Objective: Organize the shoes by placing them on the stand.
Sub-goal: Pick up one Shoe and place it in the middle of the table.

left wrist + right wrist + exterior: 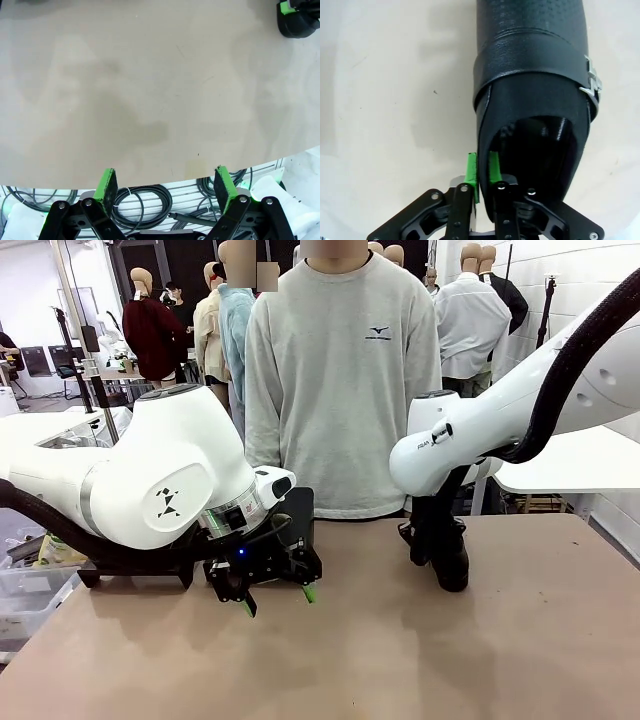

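Between the right gripper's (481,172) green pads (471,170) sits the side wall of a black buckled shoe (532,75), pinched at its opening, toe pointing away on the tan table (385,100). Well apart, the left gripper (278,600) hangs unclenched, holding nothing, above the table edge.

Front view: right end effector (437,540) mostly hidden behind its own arm and the shoe (448,550); can't tell its fingers from the shoe there. Shoe's toe cut off by top edge in right wrist view, heel hidden behind the fingers (471,167). In left wrist view a black thing w/ green pad (298,19) is cropped at the top right corner. Person (345,380) hidden below waist by tabletop (400,660). Left end effector (278,598): upper part in plain view.
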`<state>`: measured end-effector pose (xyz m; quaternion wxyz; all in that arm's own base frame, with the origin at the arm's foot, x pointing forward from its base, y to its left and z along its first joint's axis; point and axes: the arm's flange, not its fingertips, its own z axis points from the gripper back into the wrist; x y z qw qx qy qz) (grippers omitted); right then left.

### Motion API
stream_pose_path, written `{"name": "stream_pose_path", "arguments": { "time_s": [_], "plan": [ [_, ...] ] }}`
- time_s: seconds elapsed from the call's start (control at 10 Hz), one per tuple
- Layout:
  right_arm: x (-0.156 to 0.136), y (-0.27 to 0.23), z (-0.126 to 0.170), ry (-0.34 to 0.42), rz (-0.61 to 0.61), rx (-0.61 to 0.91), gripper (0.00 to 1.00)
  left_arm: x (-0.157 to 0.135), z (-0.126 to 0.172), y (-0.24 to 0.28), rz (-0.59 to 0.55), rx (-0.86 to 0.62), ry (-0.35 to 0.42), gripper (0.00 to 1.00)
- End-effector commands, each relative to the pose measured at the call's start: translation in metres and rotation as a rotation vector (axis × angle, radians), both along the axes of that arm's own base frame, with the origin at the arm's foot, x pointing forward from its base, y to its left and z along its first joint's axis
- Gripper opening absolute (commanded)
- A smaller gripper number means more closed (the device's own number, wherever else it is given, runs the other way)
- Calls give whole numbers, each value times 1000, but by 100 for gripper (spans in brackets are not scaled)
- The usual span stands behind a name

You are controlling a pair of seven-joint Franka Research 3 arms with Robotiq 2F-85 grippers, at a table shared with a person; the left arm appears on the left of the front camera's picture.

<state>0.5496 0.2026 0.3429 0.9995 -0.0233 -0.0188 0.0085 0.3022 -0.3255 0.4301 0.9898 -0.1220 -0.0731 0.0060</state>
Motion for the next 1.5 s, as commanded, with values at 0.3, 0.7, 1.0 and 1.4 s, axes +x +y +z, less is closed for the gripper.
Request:
{"name": "stream_pose_path", "arguments": {
  "time_s": [0.3, 0.7, 1.0, 1.4],
  "plan": [
    [1, -4, 10, 76, -108, 1, 0, 1, -1, 0, -3, -18, 10, 100],
    [-84, 28, 77, 81, -116, 29, 0, 1, -1, 0, -3, -18, 10, 100],
    [-153, 65, 66, 74, 28, 61, 0, 1, -1, 0, -3, -18, 10, 100],
    [-214, 79, 43, 80, 105, 156, 0, 1, -1, 0, -3, -18, 10, 100]
  ]
}}
